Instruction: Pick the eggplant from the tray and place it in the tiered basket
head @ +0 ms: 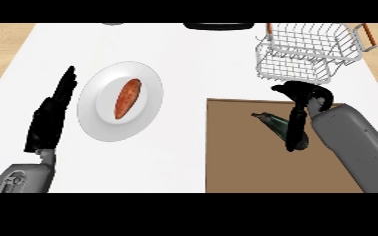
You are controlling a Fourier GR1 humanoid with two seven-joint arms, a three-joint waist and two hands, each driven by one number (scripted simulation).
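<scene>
White counter top (184, 55), wooden surface (15, 40) at its edges.

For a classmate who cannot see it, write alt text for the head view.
The right hand reaches down over a dark eggplant on a brown tray, below a wire tiered basket. At left, an open left hand rests beside a white plate holding a sweet potato.

On and around the brown tray (236, 150): white plate (100, 115) with orange sweet potato (127, 98), dark green eggplant (275, 124), white wire basket (306, 52), black hands (52, 115).

One eggplant (275, 125), one tray (236, 150), one tiered basket (310, 50), one plate (100, 115), one sweet potato (127, 98).
</scene>
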